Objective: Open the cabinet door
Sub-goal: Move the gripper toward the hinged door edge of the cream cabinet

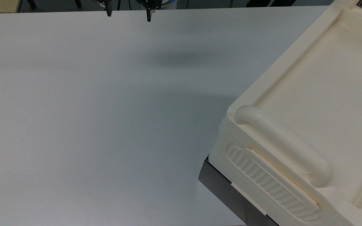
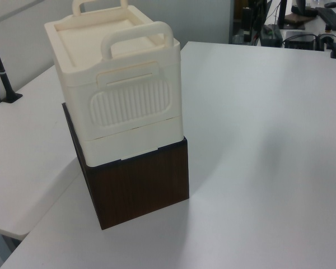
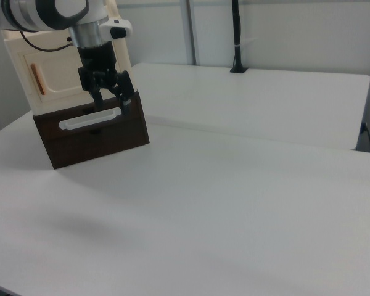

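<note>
The cream cabinet [image 3: 24,61] stands on a dark brown box [image 3: 92,139] at the right view's far left. Its cabinet door [image 3: 57,74] is a flat cream panel with a copper-orange strip [image 3: 37,79] at its left end, lying flush with the cabinet front. My gripper [image 3: 114,102] hangs open and empty, overlapping the door's right part in the right view. In the top view the gripper [image 1: 128,17] sits at the upper edge, well apart from the cabinet [image 1: 319,94] at the right. The left view shows the cabinet's ribbed side panel [image 2: 131,102].
A white bar handle [image 3: 89,118] runs across the brown box's front. Two rounded cream handles [image 2: 137,35] rise from the cabinet's top. The white table [image 1: 105,125] stretches wide to the top view's left. A black pole [image 3: 236,37] stands at the back.
</note>
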